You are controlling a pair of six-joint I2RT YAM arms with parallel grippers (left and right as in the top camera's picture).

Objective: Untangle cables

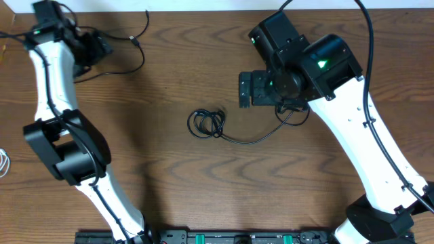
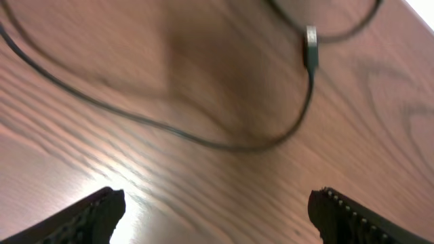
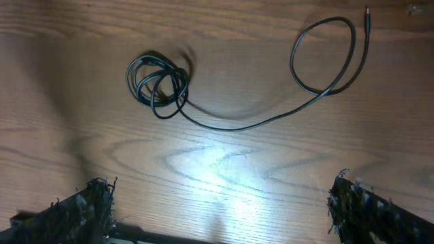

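While both arms hang over the brown wooden table [image 1: 169, 183], the fingers on each one stand wide apart and hold nothing. The left gripper [image 1: 91, 47] is up in the far left corner of the table. Its two dark fingers [image 2: 95, 217] show at the bottom corners of the left wrist view, with bare wood between them. A thin black cable [image 2: 230, 145] lies on the wood in front of them, bending in a big loose curve. Its small silver plug [image 2: 310, 44] lies flat (the picture is a bit blurry there). The right gripper [image 1: 252, 88] is over the middle of the table, toward the far side. Its fingers [image 3: 78, 210] are spread just as wide, and no cord lies between them. A coiled black cable [image 1: 207, 124] lies in the middle of the table. One end is wound into a small messy bunch of rings. A long tail runs from the bunch toward the right arm, makes one open loop and ends in a tiny plug tip [image 3: 367, 13]. At the left edge of the table a bit of a white cable [image 1: 3, 163] peeks in, well apart from the black ones.
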